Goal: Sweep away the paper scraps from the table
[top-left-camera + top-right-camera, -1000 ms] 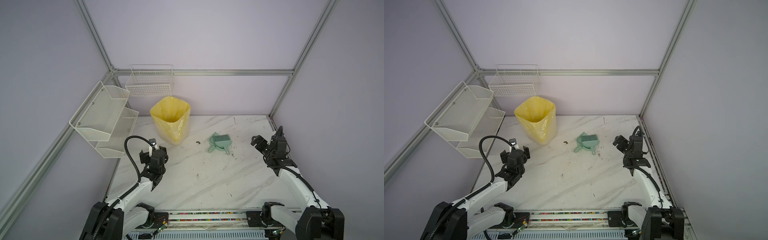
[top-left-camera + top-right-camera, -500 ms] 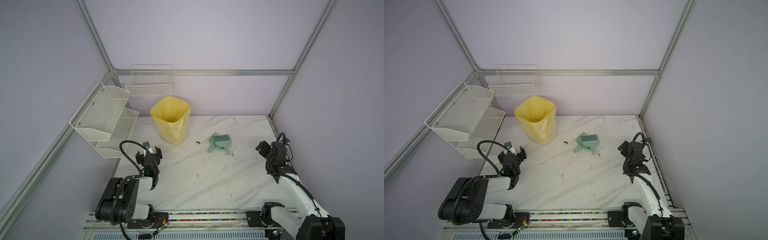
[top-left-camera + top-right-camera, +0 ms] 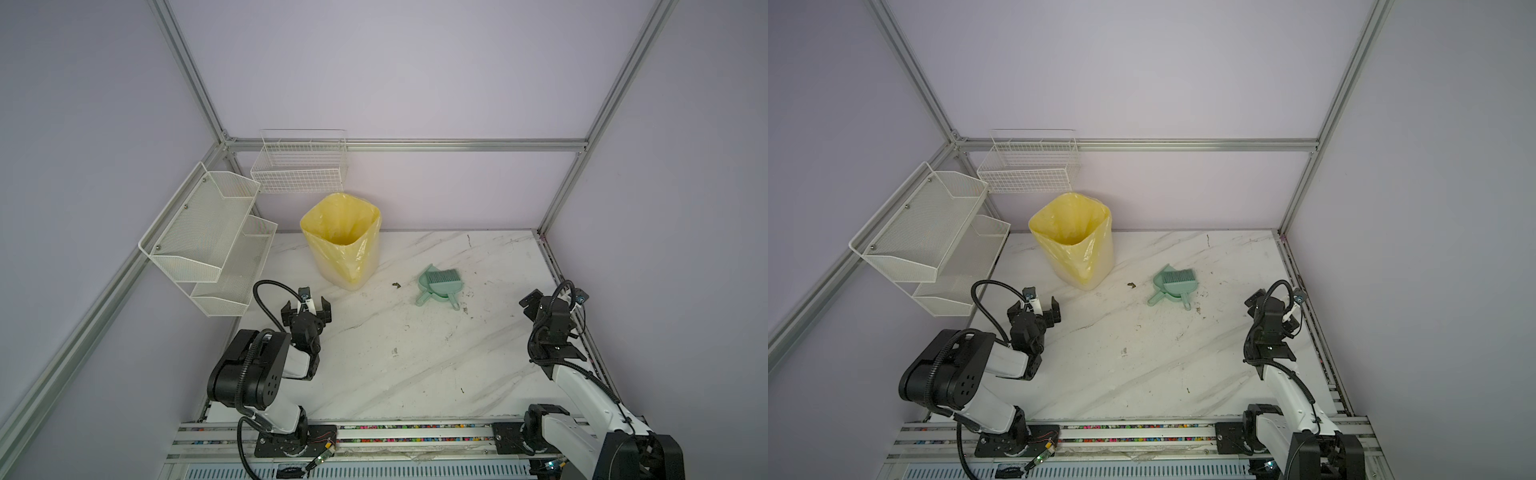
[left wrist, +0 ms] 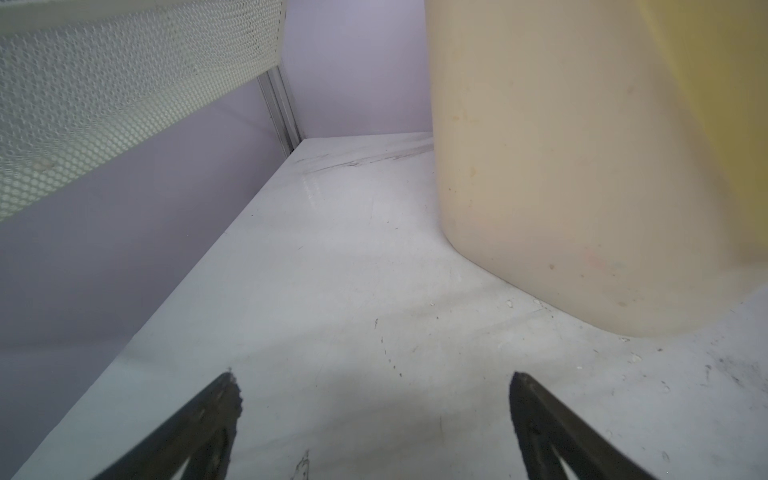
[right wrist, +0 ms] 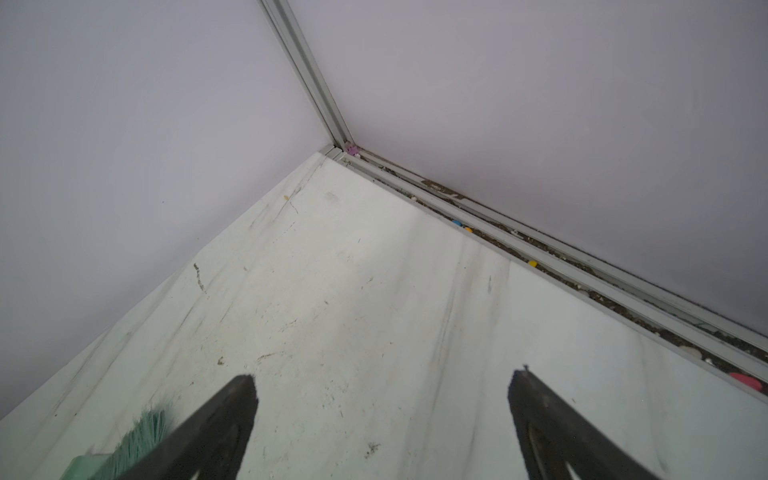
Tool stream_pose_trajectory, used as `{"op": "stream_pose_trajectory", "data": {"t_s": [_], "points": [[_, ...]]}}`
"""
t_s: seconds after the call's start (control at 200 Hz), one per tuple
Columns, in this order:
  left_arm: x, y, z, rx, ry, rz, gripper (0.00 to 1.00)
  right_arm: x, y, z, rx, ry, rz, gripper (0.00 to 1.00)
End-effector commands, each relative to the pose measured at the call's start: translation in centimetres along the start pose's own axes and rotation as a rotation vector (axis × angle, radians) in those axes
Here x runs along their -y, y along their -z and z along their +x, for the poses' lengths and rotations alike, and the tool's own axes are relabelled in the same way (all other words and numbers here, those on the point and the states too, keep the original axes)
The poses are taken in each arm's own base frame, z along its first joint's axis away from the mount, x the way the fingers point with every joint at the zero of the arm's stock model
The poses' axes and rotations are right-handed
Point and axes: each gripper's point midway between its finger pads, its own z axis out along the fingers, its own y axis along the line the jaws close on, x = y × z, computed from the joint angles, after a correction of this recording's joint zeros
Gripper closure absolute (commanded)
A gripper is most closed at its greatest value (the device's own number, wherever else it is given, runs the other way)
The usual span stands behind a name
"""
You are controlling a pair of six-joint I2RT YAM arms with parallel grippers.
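Between left pincer (image 3: 306,308) and right pincer (image 5: 382,376), both agape: green dustpan (image 3: 436,282) on table (image 3: 395,374).

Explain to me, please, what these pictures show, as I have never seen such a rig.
Two robot arms, left and right, are mounted at a marble-look table. Two pictures look down from two overhead cameras; the other two come from cameras on the arms' wrists. On the table are a yellow-lined bin and a green dustpan with a brush lying in it; mesh shelves hang on the left wall. The left gripper and the right gripper are both open and hold nothing.
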Motion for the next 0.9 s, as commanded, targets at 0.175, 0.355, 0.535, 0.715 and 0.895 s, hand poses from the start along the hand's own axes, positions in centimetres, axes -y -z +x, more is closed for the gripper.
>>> {"op": "stream_pose_trajectory", "data": {"t_s": [0.175, 0.355, 0.535, 0.715, 0.895], "points": [[0.3, -1.7, -2.8, 0.039, 0.025, 0.025, 0.0, 0.3, -1.9, -2.9, 0.275, -0.06, 0.038, 0.03], [0.2, -1.9, -2.7, 0.03, 0.029, 0.03, 0.0, -0.3, -4.3, -1.3, 0.285, -0.03, 0.027, 0.03], [0.2, -2.1, -2.6, 0.021, 0.035, 0.034, 0.0, -1.3, -5.5, -0.5, 0.299, -0.013, 0.006, 0.03], [0.0, -2.4, -2.6, 0.01, 0.043, 0.05, 0.0, -2.6, -5.8, -0.2, 0.296, 0.035, -0.027, 0.03], [0.1, -2.4, -2.5, 0.004, 0.047, 0.063, 0.0, -6.4, -5.2, 1.4, 0.291, 0.173, -0.142, 0.03]]}}
